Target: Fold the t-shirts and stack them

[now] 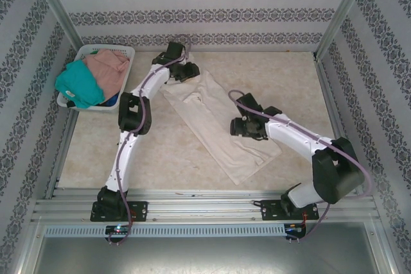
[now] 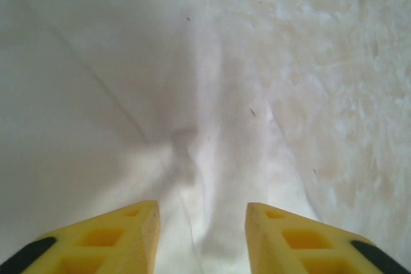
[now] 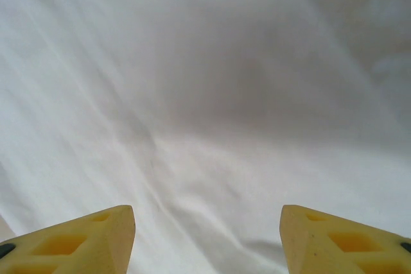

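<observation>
A cream t-shirt [image 1: 215,134] lies on the table as a long narrow strip, running diagonally from far left to near right. My left gripper [image 1: 187,72] is at its far end. In the left wrist view its yellow fingers stand apart, open [image 2: 202,213], with a raised fold of the cream cloth [image 2: 96,94] beneath the gap. My right gripper [image 1: 239,126] hovers over the strip's middle. Here too the fingers are wide open [image 3: 207,216], with creased cream cloth [image 3: 205,94] below and nothing between them. A teal t-shirt [image 1: 80,85] and a dusty-pink one [image 1: 109,67] lie bunched in the basket.
The white lattice basket [image 1: 126,50] sits at the far left corner of the table. Patterned walls and metal posts close in the beige tabletop [image 1: 90,152] on three sides. Bare tabletop [image 2: 359,94] shows right of the cloth in the left wrist view.
</observation>
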### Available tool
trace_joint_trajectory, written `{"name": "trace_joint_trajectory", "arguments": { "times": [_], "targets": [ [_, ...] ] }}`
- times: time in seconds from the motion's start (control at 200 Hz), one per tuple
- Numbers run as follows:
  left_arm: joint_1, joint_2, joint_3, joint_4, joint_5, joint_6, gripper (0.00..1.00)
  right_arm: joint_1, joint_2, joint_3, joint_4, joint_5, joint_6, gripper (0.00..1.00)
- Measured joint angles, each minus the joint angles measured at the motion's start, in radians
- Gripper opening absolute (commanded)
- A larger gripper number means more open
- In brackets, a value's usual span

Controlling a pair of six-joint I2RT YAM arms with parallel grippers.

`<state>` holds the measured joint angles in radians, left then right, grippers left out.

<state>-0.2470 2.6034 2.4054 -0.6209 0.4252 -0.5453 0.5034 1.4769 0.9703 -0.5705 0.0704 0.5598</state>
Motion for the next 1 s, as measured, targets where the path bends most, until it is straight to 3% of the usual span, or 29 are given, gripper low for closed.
{"name": "trace_joint_trajectory", "arguments": {
  "times": [0.16, 0.31, 0.395, 0.505, 0.63, 0.819, 1.004],
  "targets": [
    [0.0, -0.277, -0.285, 0.056, -0.035, 0.022, 0.38, -0.037, 0.149, 0.075, 0.063, 0.019, -0.063, 0.62],
    [0.0, -0.556, -0.678, 0.223, -0.045, 0.013, 0.37, -0.065, 0.274, 0.071, 0.093, 0.013, -0.086, 0.61],
    [0.0, -0.605, -0.821, 0.287, -0.053, 0.007, 0.37, -0.066, 0.282, 0.067, 0.095, 0.011, -0.089, 0.61],
    [0.0, -0.563, -0.924, 0.344, -0.068, -0.005, 0.36, -0.034, 0.284, 0.068, 0.1, 0.007, -0.086, 0.62],
    [0.0, -0.456, -0.945, 0.398, -0.059, -0.025, 0.35, 0.002, 0.286, 0.05, 0.111, -0.005, -0.061, 0.62],
    [0.007, -0.336, -0.79, 0.468, -0.017, -0.047, 0.33, 0.039, 0.266, 0.008, 0.156, 0.019, -0.014, 0.62],
    [0.009, -0.201, -0.589, 0.473, 0.043, -0.055, 0.32, 0.183, 0.232, -0.044, 0.206, 0.019, 0.045, 0.62]
  ]
}}
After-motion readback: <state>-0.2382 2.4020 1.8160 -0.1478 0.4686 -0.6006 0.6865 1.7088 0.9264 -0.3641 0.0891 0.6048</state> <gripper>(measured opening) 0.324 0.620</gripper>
